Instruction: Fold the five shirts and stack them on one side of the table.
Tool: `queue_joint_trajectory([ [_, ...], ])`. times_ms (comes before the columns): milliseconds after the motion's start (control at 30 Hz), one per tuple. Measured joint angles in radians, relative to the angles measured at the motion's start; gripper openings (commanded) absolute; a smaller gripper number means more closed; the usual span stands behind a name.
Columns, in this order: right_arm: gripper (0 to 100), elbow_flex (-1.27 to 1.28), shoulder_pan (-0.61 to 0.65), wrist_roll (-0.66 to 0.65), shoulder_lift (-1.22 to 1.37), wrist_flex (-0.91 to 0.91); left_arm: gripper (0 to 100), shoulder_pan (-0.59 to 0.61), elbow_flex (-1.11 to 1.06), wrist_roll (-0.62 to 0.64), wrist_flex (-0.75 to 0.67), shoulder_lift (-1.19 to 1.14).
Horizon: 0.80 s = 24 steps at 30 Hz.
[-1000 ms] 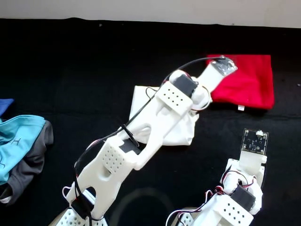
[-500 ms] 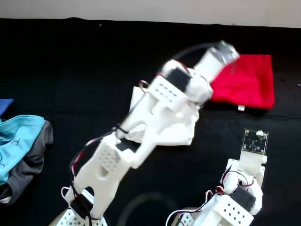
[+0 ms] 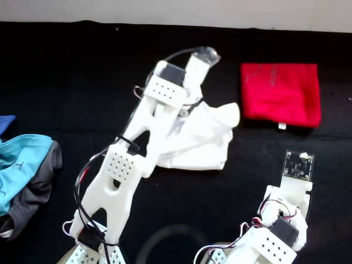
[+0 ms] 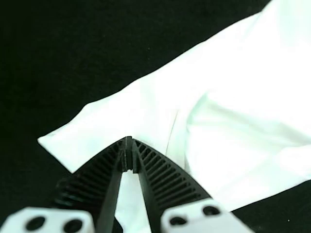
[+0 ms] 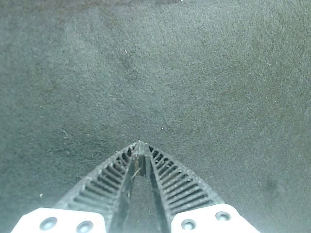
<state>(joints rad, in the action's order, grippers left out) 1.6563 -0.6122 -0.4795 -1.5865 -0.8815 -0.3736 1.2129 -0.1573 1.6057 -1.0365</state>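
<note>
Risk sat mostly with the white shirt (image 3: 203, 146), which lay rumpled and only loosely folded near the middle of the table (image 3: 82, 71), just beside the folded red shirt (image 3: 281, 93) toward the far right corner. Your left end effector (image 4: 127, 147) hung above the white cloth with its jaws closed tip to tip. No fabric showed pinched between them, so I judged it empty. Had you come down with the jaws closed like that, you would likely have shoved the cloth into a bunch rather than caught an edge. A grab too close to the red shirt could also have dragged that one out of its fold. Your right end effector (image 5: 139, 145) was likewise closed on nothing, over bare table by the near edge. The teal shirt (image 3: 22, 162) and grey shirt (image 3: 41, 190) lay heaped at the left edge, not yet folded, so much of the job looked undone. Against a second before, your left arm had swung away from the red shirt's near corner toward the far side of the white one. This left the red shirt fully uncovered and a raised lobe showing on the white shirt's right side. The right arm and the red shirt had not shifted.
</note>
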Motion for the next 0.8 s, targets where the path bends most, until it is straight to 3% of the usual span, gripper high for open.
queue_joint_trajectory([
  [333, 0.7, 0.0, 0.0, 0.0, -0.003, 0.0, 1, -0.173, 0.0, 0.0, 0.094, -0.009],
  [433, 0.7, 0.0, -0.009, 0.055, -0.006, 0.0, 1, -0.213, 0.0, 0.0, 0.135, 0.043],
  [800, 0.7, 0.0, -0.058, 0.109, -0.006, 0.0, 1, -0.216, 0.0, 0.0, 0.149, 0.112],
])
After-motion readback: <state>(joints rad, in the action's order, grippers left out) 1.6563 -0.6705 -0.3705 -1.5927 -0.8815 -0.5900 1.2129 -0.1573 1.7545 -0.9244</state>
